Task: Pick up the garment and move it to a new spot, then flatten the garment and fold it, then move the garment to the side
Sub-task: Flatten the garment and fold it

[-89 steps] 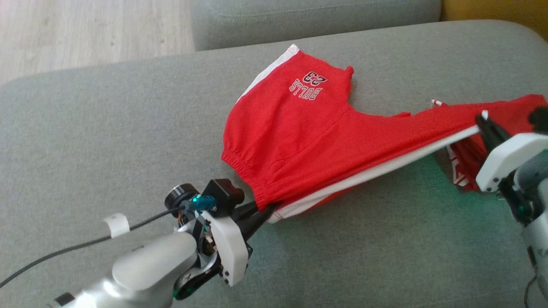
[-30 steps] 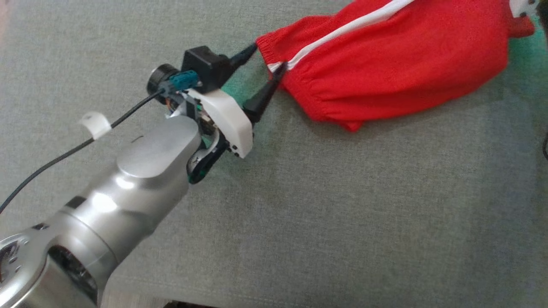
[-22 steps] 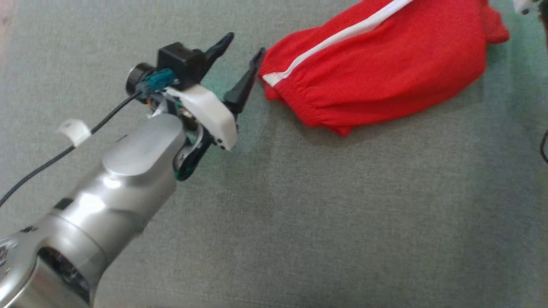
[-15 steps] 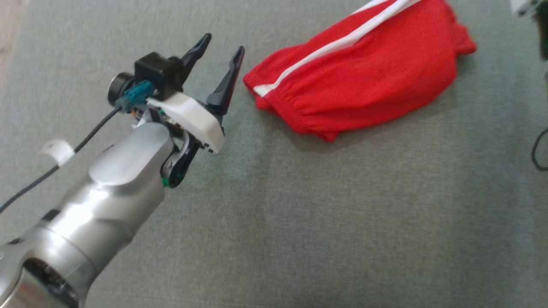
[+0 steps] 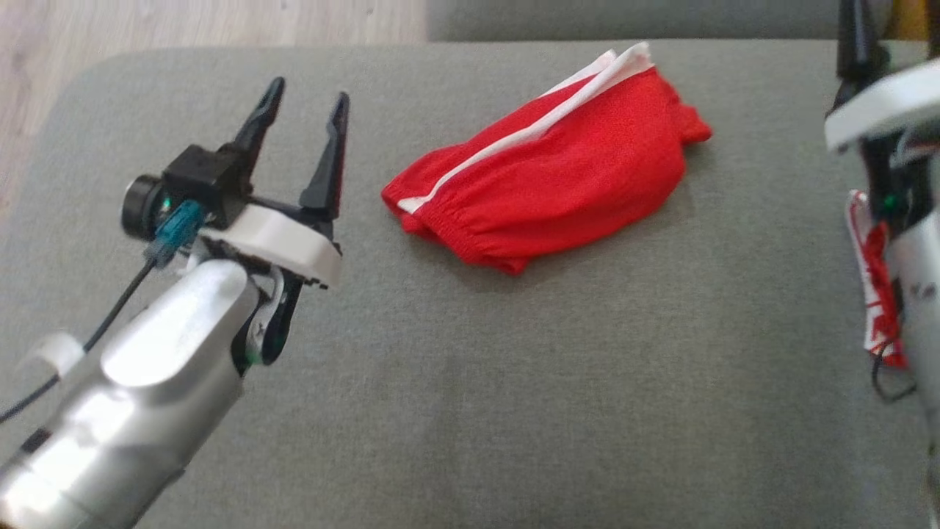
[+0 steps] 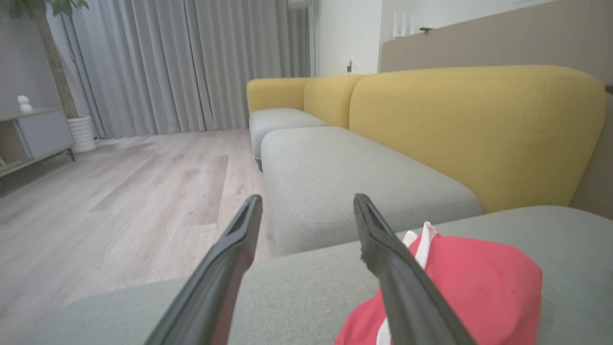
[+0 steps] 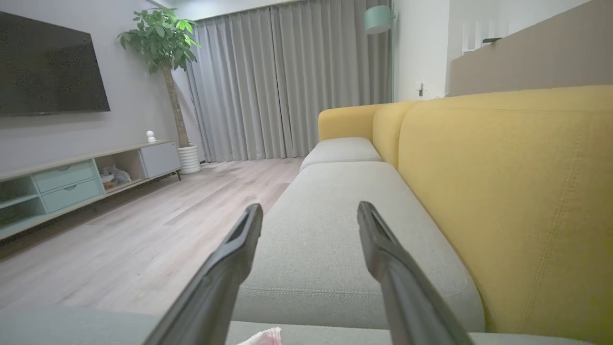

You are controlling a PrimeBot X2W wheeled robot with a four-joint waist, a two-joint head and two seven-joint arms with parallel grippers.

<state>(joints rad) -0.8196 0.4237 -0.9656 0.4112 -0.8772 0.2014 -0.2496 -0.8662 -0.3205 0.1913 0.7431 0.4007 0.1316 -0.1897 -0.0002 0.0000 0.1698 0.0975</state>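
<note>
The left claw (image 5: 308,92) is spread wide and empty, raised over the grey cushion (image 5: 514,382), its fingers pointing away from the robot. Just to its right, near but not touching, the red shorts (image 5: 543,184) lie folded in a bundle on the cushion, white stripe on top. The right claw (image 7: 310,208) is spread too, holding nothing, at the cushion's right end. By its arm lies a red-and-white strip of cloth (image 5: 870,294). Yellow backrests (image 7: 503,191) run beyond.
</note>
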